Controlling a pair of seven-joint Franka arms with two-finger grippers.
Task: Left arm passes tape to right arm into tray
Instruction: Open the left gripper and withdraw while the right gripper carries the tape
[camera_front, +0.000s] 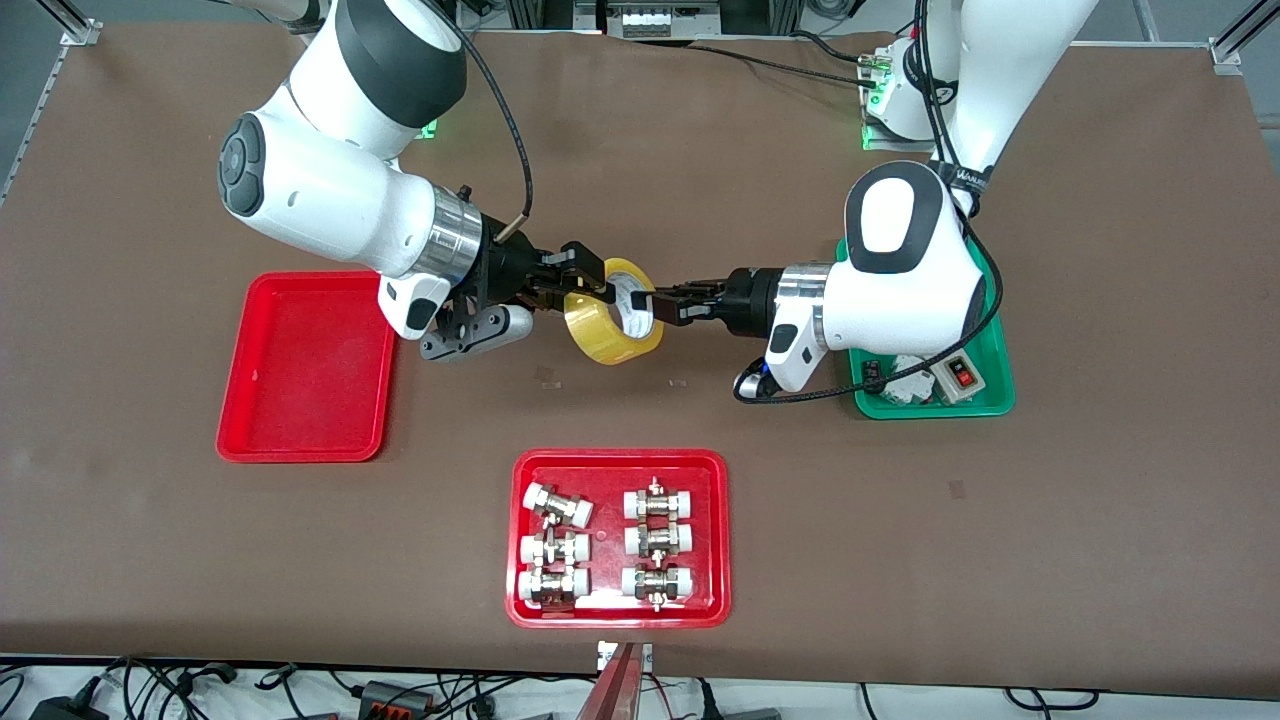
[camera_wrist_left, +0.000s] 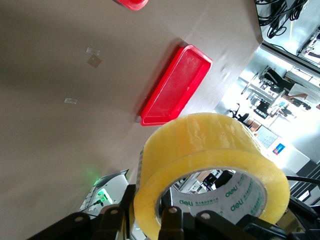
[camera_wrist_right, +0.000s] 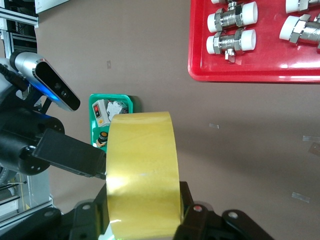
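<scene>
The tape (camera_front: 603, 338), a translucent yellow roll with a pale core, hangs in the air over the bare table between both grippers. My left gripper (camera_front: 657, 306) is opening around the roll's wall, one finger inside the core and one outside, as the left wrist view shows (camera_wrist_left: 147, 210). My right gripper (camera_front: 588, 277) is shut across the roll's width from the other end. In the right wrist view its fingers (camera_wrist_right: 142, 212) flank the tape (camera_wrist_right: 142, 160). The tape (camera_wrist_left: 200, 145) fills the lower right part of the left wrist view. The plain red tray (camera_front: 310, 360) lies toward the right arm's end, beside the right arm's wrist, and shows in the left wrist view (camera_wrist_left: 175, 85).
A red tray of metal pipe fittings (camera_front: 618, 461) lies nearer the front camera than the tape; it shows in the right wrist view (camera_wrist_right: 200, 70). A green tray (camera_front: 990, 402) with small parts sits under the left arm's wrist.
</scene>
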